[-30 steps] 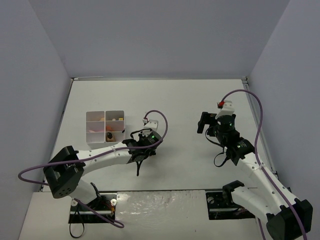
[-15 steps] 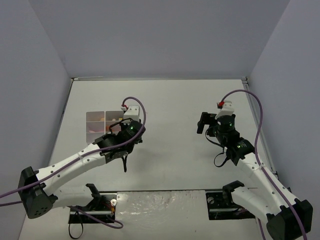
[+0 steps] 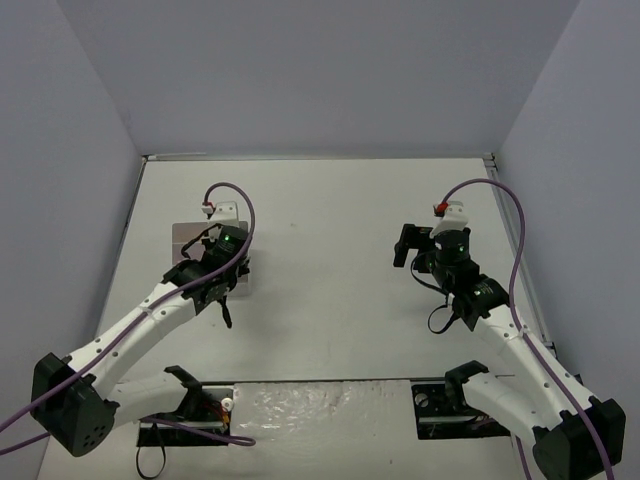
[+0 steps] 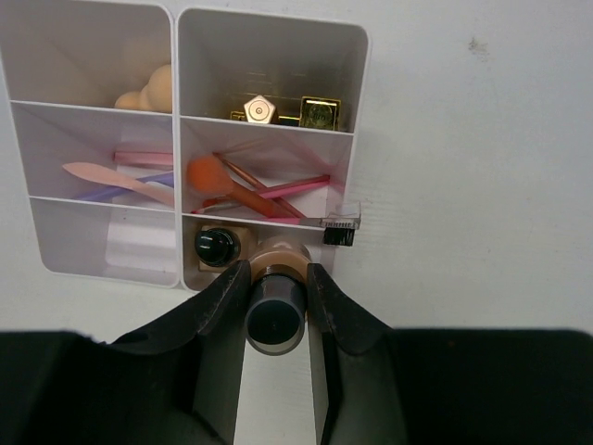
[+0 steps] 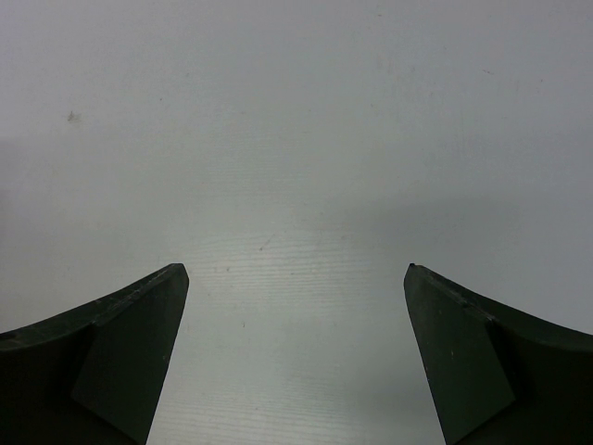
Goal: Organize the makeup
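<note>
In the last second, your left arm swung from the worktop's middle over to the organizer at about 9 o'clock, carrying the tan bottle. The bottle stood upright, clenched in the left claw, at the near edge of the organizer's 5 o'clock compartment. A second bottle already stood in that compartment, at 11 o'clock of the held one. You were on the placing step, I judge: ease forward, lower it beside its twin, then let go. The forearm reached up and right from its base, with the wrist pointing down. The right claw hung spread wide and empty at 3 o'clock.
</note>
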